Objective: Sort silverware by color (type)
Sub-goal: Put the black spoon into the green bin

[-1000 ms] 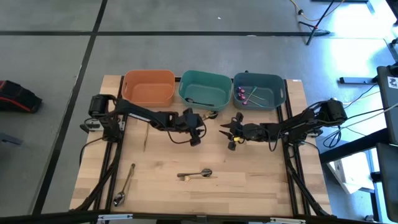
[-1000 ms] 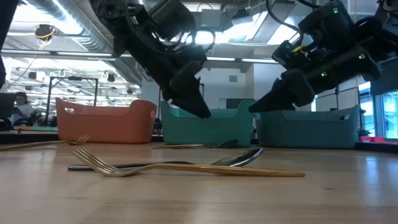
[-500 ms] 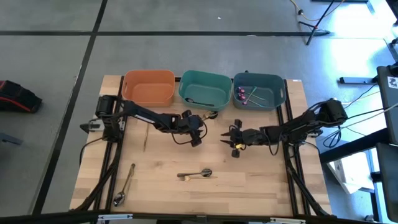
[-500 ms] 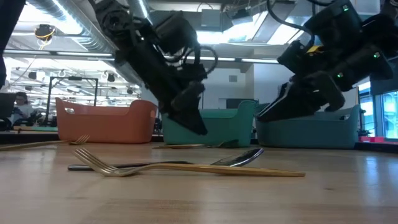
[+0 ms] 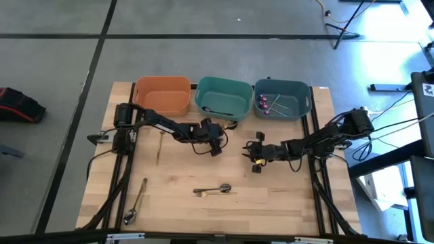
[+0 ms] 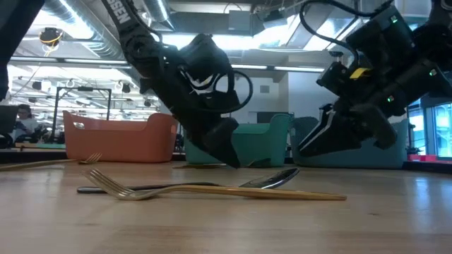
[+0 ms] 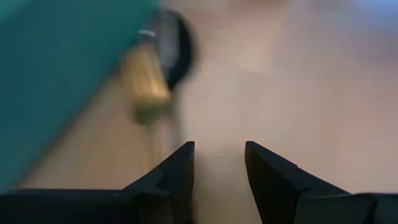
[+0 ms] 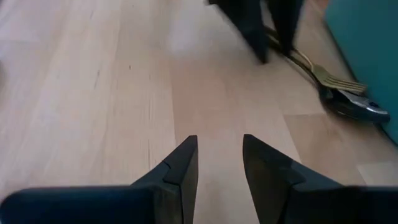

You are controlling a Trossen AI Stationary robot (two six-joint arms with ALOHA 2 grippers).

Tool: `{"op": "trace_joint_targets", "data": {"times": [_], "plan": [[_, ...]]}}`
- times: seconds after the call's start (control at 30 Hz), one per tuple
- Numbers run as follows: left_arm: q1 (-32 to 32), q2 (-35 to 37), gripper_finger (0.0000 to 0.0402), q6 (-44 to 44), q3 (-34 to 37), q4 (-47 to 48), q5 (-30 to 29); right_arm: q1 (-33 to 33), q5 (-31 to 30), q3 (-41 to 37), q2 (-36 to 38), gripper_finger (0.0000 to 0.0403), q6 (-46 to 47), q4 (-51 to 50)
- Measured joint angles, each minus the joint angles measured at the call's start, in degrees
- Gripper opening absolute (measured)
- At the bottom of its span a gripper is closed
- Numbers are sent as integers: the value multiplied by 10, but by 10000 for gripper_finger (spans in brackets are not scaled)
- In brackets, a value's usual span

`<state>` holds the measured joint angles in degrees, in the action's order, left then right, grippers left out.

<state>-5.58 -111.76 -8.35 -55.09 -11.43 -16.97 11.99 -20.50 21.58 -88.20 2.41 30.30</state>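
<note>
Silverware scattered: we note a gold fork [image 6: 212, 189] crossed with a dark spoon [image 6: 272, 178] at near centre of the table [image 5: 285, 196], and another gold fork [image 8: 339, 78] and dark spoon [image 8: 351, 104] beside the teal bin [image 5: 224, 97]. Purple-blue pieces [image 5: 270, 103] lie in the blue-grey bin [image 5: 283, 98]. Left gripper [image 5: 215, 144] sits low near the teal bin, fingers parted, empty. Right gripper [image 5: 253, 154] is mid-table, parted, empty.

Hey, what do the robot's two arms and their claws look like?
Both arms are dark, jointed and slim, with black cables looping along them. The left claw and right claw each have two black, wedge-shaped fingers tapering to points. The right arm shows a yellow label and small green lights in the low view.
</note>
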Motion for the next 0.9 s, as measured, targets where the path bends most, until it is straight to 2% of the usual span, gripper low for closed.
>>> {"op": "trace_joint_targets", "data": {"times": [0.17,0.47,0.9], "plan": [[-12,2,137,3,0,-6,-23,0,-8,0,-2,117,-1,1],[-53,-11,137,-5,-1,-19,72,0,-16,0,-2,117,-12,1],[-40,-13,105,-1,-1,-9,73,0,-16,0,-2,117,-12,4]]}}
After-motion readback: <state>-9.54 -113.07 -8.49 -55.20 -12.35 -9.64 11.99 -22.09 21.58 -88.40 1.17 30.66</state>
